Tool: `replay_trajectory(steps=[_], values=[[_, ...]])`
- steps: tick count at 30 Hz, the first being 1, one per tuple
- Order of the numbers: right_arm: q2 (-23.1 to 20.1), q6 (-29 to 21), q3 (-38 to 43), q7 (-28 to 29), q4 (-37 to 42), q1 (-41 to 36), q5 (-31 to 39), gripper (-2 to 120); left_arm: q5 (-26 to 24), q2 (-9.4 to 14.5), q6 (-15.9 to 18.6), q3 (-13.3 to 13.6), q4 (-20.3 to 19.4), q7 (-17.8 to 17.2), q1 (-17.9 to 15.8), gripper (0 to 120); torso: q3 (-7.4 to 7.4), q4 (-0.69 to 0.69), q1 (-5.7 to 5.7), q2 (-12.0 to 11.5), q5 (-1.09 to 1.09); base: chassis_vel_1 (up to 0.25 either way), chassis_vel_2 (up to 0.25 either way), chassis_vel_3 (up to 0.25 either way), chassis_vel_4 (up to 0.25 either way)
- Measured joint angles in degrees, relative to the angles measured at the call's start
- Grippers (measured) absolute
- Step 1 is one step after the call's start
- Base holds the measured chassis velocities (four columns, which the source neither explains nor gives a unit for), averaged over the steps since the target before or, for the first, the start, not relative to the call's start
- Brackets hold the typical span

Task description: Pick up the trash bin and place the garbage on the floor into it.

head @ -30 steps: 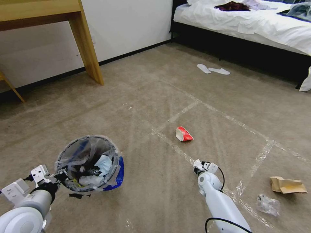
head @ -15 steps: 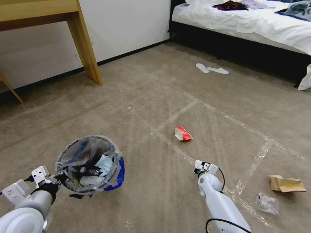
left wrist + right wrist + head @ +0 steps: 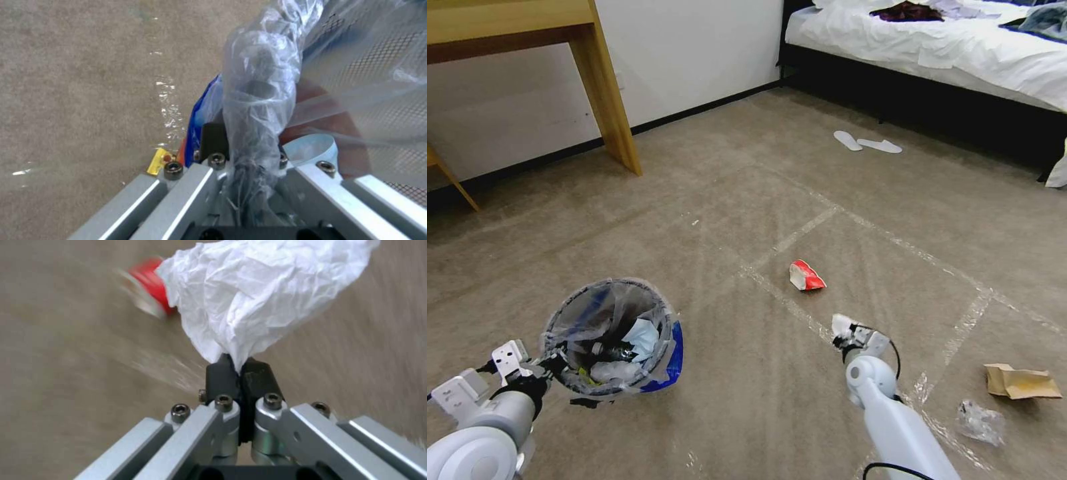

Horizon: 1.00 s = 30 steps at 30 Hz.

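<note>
The trash bin (image 3: pixel 674 355), lined with crinkled clear plastic and with a blue patch on its side, hangs at lower left with tissues and other litter inside. My left gripper (image 3: pixel 551 365) is shut on its rim; the left wrist view shows the bunched liner (image 3: pixel 260 100) pinched in the left gripper (image 3: pixel 247 151). My right gripper (image 3: pixel 844 331) is shut on a crumpled white tissue (image 3: pixel 267 296) well above the floor (image 3: pixel 747 407). A red-white crushed carton (image 3: pixel 806 276) lies a little beyond it, blurred as the carton (image 3: pixel 149 283) in the right wrist view.
A brown paper bag (image 3: pixel 1022 382) and a clear wrapper (image 3: pixel 979 421) lie at the right. White slippers (image 3: pixel 867 143) rest near the bed (image 3: pixel 947 47). A wooden desk leg (image 3: pixel 608 93) stands at far left. Tape strips (image 3: pixel 800 233) cross the carpet.
My right arm has closed its gripper on the tissue and lifted it. The left arm and bin have kept their place.
</note>
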Motion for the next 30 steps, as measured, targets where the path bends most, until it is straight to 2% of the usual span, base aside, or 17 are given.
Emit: replay_trajectory(steps=[2,3,5,6,7,9,11,16,18,22,23,24,25,26,29,30], values=[[-1.9,2.3,-0.3,-1.8,6.7,-1.5,-0.4,0,0.0,0.0,0.1,0.3,-0.2,0.0,0.0,1,0.00,0.00,0.00,0.0,-0.01,0.000,0.000,0.000,0.000],[-1.9,2.3,-0.3,-1.8,6.7,-1.5,-0.4,0,0.0,0.0,0.1,0.3,-0.2,0.0,0.0,1,0.00,0.00,0.00,0.0,-0.01,0.000,0.000,0.000,0.000],[-5.7,5.8,-1.9,-5.5,14.0,-2.2,-0.3,0,0.0,0.3,0.2,0.7,-0.4,-0.1,0.0,1,0.00,0.01,0.00,0.0,0.00,0.000,0.000,0.000,0.000],[-5.7,5.8,-1.9,-5.5,14.0,-2.2,-0.3,0,0.0,0.3,0.2,0.7,-0.4,-0.1,0.0,1,0.00,0.01,0.00,0.0,0.00,0.000,0.000,0.000,0.000],[-9.5,8.3,-3.3,-8.4,18.1,-1.9,0.2,0,-0.1,0.8,0.3,0.8,-0.7,-0.1,0.0,1,0.00,0.01,0.00,0.0,-0.01,0.000,0.000,0.000,0.000],[-10.6,9.0,-3.7,-9.2,19.1,-1.7,0.3,0,-0.2,0.9,0.4,0.9,-0.8,-0.1,0.0,1,-0.01,0.01,0.00,0.0,-0.01,0.000,0.000,0.000,0.000],[-15.7,12.5,-5.9,-14.5,24.1,0.3,1.7,0,-0.7,1.5,0.6,1.2,-1.2,-0.2,0.1,1,0.00,0.01,0.00,0.0,0.00,0.000,0.000,0.000,0.000],[-19.8,14.1,-8.4,-18.6,29.9,3.2,4.6,0,-1.0,2.1,0.8,1.5,-1.5,-0.3,0.1,1,-0.01,0.02,0.00,0.0,-0.02,0.000,0.000,0.000,0.000],[-22.9,15.2,-11.9,-21.7,34.3,6.5,6.3,0,-1.6,2.5,1.2,1.8,-1.8,-0.5,0.0,1,-0.01,0.02,0.00,0.0,-0.01,0.000,0.000,0.000,0.000],[-25.3,15.5,-15.5,-23.6,37.6,9.2,7.9,0,-1.9,2.7,1.4,2.2,-1.8,-0.6,-0.5,1,-0.01,0.02,0.00,0.0,-0.01,0.000,0.000,0.000,0.000],[-26.9,15.5,-18.6,-24.8,39.6,11.3,9.2,0,-1.9,2.7,1.6,2.6,-1.8,-0.7,-0.8,1,-0.01,0.01,0.00,0.0,-0.01,0.000,0.000,0.000,0.000],[-26.9,15.5,-18.6,-24.8,39.6,11.3,9.2,0,-1.9,2.7,1.6,2.6,-1.8,-0.7,-0.8,1,-0.01,0.01,0.00,0.0,-0.01,0.000,0.000,0.000,0.000],[-28.4,14.9,-22.5,-25.2,41.3,14.1,10.6,0,-1.9,2.6,1.7,2.9,-1.8,-0.7,-1.1,1,-0.01,0.00,0.00,0.0,-0.01,0.000,0.000,0.000,0.000],[-28.4,14.9,-22.5,-25.2,41.3,14.1,10.6,0,-1.9,2.6,1.7,2.9,-1.8,-0.7,-1.1,1,-0.01,0.00,0.00,0.0,-0.01,0.000,0.000,0.000,0.000],[-29.8,13.1,-31.9,-22.7,42.8,21.5,12.6,0,-1.9,2.6,1.9,3.1,-1.6,-0.7,-1.5,1,0.00,0.01,0.00,0.0,-0.02,0.000,0.000,0.000,0.000],[-29.8,13.1,-31.9,-22.7,42.8,21.5,12.6,0,-1.9,2.6,1.9,3.1,-1.6,-0.7,-1.5,1,0.00,0.01,0.00,0.0,-0.02,0.000,0.000,0.000,0.000]])
